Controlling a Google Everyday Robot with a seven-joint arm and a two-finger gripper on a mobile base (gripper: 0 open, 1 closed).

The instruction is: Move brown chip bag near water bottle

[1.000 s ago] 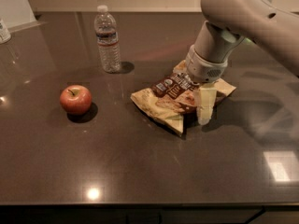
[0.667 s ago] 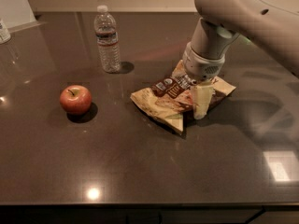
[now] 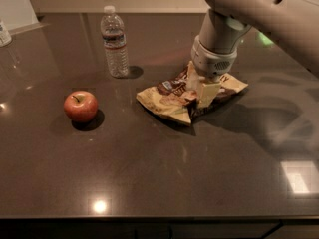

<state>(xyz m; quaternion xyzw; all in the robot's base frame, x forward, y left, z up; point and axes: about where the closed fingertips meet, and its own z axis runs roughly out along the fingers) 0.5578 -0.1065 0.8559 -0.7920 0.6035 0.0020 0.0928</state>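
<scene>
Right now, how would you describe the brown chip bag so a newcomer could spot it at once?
On the dark countertop, look right of the water bottle and the red apple, under the robot's arm. The claw rests on the brown chip bag. It is the only flat, crinkled thing: dark brown centre, cream-tan ends.

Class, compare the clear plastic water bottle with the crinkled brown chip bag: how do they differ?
The clear ribbed plastic water bottle stands upright; the crinkled brown-and-tan chip bag lies flat. The bottle is see-through, the bag opaque. The gripper is down on the bag, not the bottle. Both rest on the dark countertop.
</scene>
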